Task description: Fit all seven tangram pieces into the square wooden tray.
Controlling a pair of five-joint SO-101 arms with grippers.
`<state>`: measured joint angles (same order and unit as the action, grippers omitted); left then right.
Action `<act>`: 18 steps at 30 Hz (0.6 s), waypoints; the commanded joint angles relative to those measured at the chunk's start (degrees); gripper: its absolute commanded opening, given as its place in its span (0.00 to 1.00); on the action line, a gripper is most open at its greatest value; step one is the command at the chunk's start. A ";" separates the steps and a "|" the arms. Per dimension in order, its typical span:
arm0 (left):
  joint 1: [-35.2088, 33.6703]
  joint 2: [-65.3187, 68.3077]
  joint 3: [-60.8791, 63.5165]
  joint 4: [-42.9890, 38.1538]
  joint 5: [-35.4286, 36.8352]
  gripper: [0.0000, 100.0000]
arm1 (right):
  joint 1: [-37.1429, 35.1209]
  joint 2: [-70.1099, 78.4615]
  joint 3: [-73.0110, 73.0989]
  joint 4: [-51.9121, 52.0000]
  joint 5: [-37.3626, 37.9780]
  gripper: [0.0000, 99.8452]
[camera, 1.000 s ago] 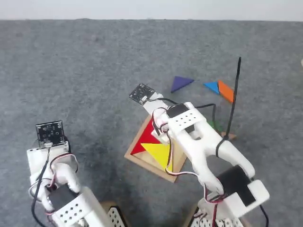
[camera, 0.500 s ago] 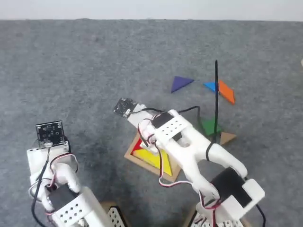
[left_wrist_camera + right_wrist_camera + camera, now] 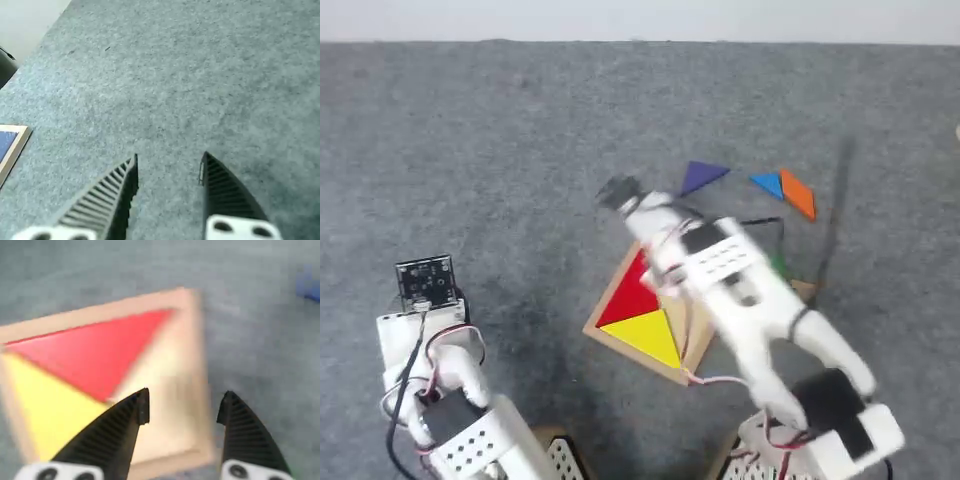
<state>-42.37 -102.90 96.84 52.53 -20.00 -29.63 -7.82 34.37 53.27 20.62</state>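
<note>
**High view.** The right arm (image 3: 740,285) reaches over the wooden tray (image 3: 625,347). The red triangle (image 3: 630,297) and yellow triangle (image 3: 650,335) sit in the tray. The purple piece (image 3: 703,176), blue piece (image 3: 768,183) and orange piece (image 3: 798,193) lie loose on the carpet (image 3: 500,150), at 1 o'clock of the tray. Since half a second ago the arm has swung toward 1 o'clock, uncovering both triangles.

**Left wrist view.** The left gripper (image 3: 169,161) has its jaws moderately apart and empty, above bare carpet.

**Right wrist view.** The right gripper (image 3: 186,394) has its jaws similarly apart, holding nothing, over the tray's bare floor beside the red triangle. In the high view the arm hides this gap.
</note>
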 commanded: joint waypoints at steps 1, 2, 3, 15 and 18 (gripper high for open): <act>0.70 -0.79 -0.48 -0.88 0.53 0.20 | 5.41 -1.98 -4.04 -1.45 -0.70 0.24; 0.79 -0.70 -0.48 -0.79 0.53 0.20 | 5.67 -0.57 -5.10 -1.19 -0.53 0.24; 0.88 -0.70 -0.48 -0.79 0.53 0.20 | 5.49 1.10 -6.24 -1.01 0.26 0.24; 0.88 -0.70 -0.48 -0.18 0.53 0.20 | 4.26 21.49 -17.05 -1.01 5.80 0.24; 0.88 -0.70 -0.48 -0.26 0.53 0.20 | 3.91 22.37 -17.49 -1.10 5.80 0.24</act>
<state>-41.85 -102.90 96.84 52.53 -20.00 -24.88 13.71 19.08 53.01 25.80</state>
